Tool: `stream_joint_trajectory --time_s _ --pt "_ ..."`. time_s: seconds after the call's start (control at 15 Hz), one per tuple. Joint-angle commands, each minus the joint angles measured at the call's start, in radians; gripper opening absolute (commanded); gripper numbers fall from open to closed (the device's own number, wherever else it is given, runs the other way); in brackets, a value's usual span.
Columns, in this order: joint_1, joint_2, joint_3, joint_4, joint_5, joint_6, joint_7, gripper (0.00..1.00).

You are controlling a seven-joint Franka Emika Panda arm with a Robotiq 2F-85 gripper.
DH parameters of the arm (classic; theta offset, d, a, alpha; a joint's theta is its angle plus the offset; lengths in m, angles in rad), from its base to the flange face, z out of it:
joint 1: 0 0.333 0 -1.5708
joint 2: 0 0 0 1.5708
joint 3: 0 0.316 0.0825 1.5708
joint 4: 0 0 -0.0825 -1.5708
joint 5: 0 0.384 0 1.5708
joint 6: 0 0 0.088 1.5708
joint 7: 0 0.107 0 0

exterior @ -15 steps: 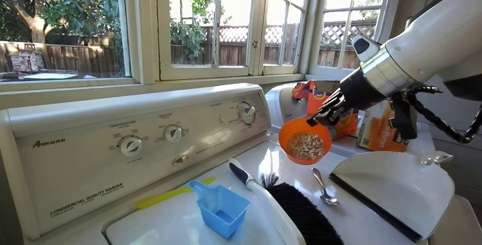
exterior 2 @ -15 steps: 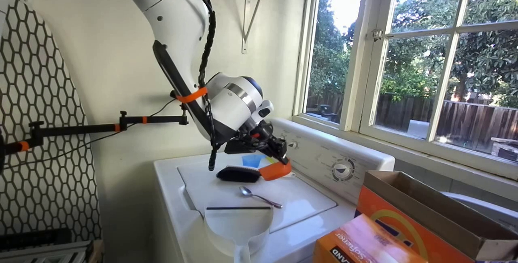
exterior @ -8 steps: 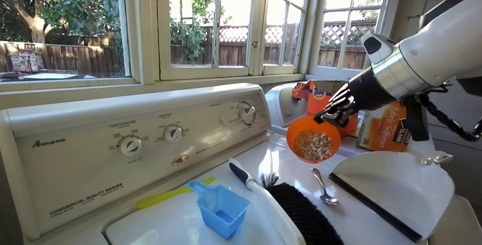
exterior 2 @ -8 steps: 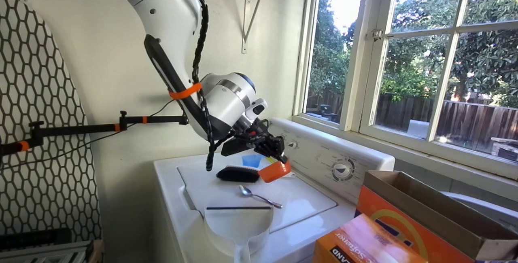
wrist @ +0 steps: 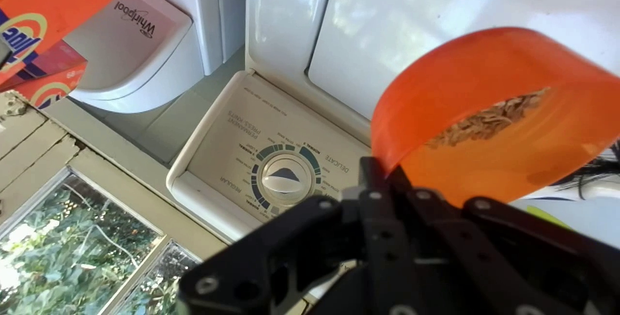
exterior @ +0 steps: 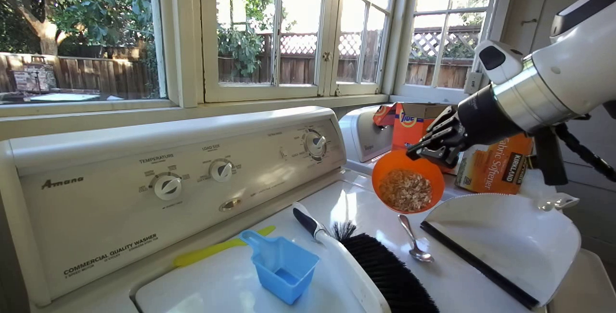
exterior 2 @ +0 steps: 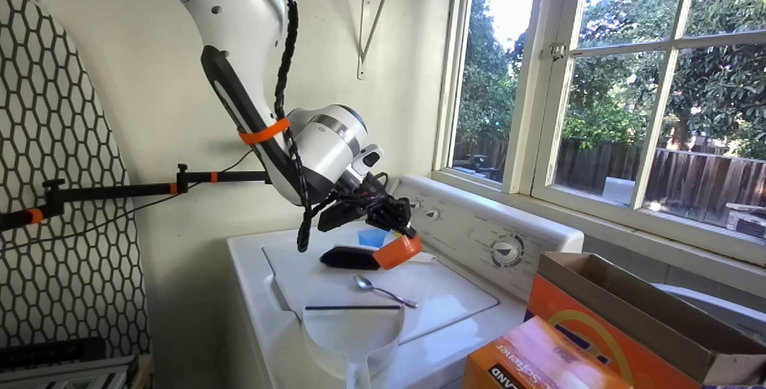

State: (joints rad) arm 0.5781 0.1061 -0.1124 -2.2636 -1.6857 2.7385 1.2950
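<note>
While a black-bristled brush (exterior: 382,269) runs off the bottom edge of an exterior view, we see a blue scoop (exterior: 286,262) beside it at lower centre. Farther back we find a spoon (exterior: 419,254) right of centre and a white dustpan (exterior: 510,241) at lower right. Beyond the spoon, also right of centre, we spot the gripper (exterior: 412,152) pinching a tilted orange bowl (exterior: 392,161) by its rim above the washer (exterior: 211,289), pale flakes (exterior: 406,190) inside. Behind, we see a Tide box (exterior: 404,135), then windows (exterior: 298,29) along the top.

The bowl (wrist: 477,70) looks like smooth plastic, the flakes (exterior: 406,191) rough; the spoon (exterior: 420,255) is shiny metal, the washer (exterior 2: 443,294) glossy, the open box (exterior 2: 610,334) matt cardboard.
</note>
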Motion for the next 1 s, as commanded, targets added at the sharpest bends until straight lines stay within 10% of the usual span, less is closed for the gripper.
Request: stream_joint_trajectory --time_s 0.0,0.93 --pt "0.013 -0.047 0.009 -0.049 -0.051 -0.032 0.023 0.01" --pt "0.013 -0.05 0.027 -0.052 -0.059 -0.048 0.0 0.04"
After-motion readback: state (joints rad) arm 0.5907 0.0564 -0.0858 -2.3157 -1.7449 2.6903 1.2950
